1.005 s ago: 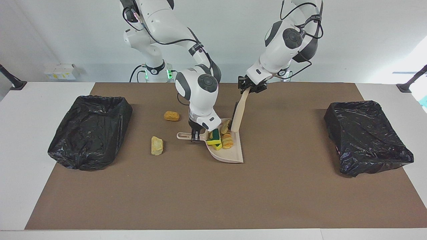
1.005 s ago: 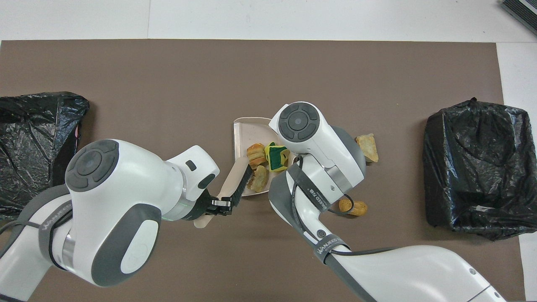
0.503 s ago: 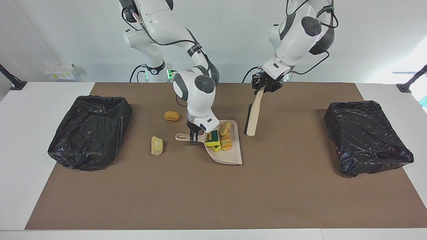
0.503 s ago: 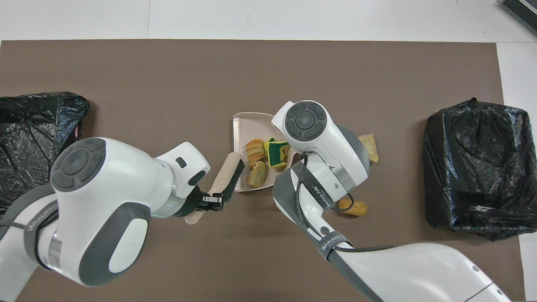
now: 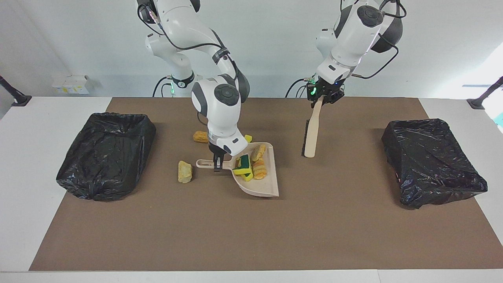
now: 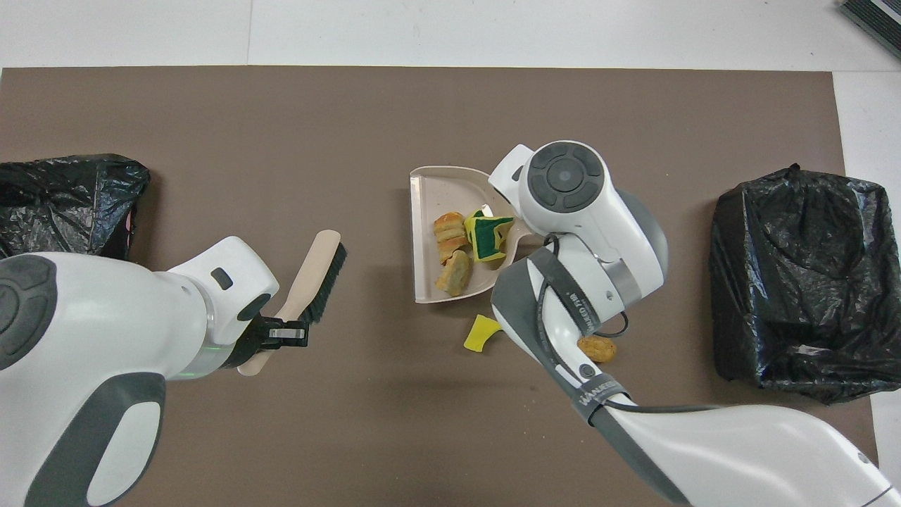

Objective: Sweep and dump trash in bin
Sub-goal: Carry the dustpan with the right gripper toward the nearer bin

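Trash point(image 5: 251, 165) sits in my beige dustpan point(image 5: 263, 186) near the middle of the frame, with three bits loose on the mat beside it. My right gripper point(image 5: 216, 164) is pinched tight on the dustpan handle. My left gripper point(image 5: 319, 100), upper right of middle, is clamped on the brush point(image 5: 310, 133) handle.

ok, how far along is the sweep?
Partly done: three pieces sit in the dustpan. In hand: right claw grips the dustpan handle, left claw holds the brush clear of it. Left: a yellow scrap, an orange lump and a tan piece lie loose; nothing dumped in either bin.
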{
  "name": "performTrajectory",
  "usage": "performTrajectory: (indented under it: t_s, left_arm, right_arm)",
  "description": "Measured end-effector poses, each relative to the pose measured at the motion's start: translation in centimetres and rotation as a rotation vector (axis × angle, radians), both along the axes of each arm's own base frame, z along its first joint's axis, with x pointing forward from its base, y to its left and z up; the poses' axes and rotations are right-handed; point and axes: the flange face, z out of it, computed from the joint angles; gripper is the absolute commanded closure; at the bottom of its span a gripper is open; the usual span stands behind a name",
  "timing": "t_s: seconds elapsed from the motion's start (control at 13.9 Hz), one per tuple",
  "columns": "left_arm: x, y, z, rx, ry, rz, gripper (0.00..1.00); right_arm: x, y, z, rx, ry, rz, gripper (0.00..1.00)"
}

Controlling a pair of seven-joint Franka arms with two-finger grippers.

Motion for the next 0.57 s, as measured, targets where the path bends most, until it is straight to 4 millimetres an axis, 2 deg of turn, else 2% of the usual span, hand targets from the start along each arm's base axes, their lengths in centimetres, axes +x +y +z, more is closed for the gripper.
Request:
performTrajectory:
  t_s: [0.22,0.36,0.57]
  left_arm:
    - [-1.2,-0.9,-1.3,0.003,-0.018,-0.001,1.00]
    - [-2.2,-3.4,-2.7,-0.002,-0.052,0.014,1.00]
    - [-4.7,-7.9,-5.2,-0.013,-0.070,0.026,1.00]
  right_arm:
    - [1.5,-5.5,3.8,0.001,0.026,0.013,1.00]
    - [2.3,-9.3,5.9,-0.004,0.033,0.009,1.00]
    - [3.0,-15.8,7.6,-0.008,0.032,-0.005,1.00]
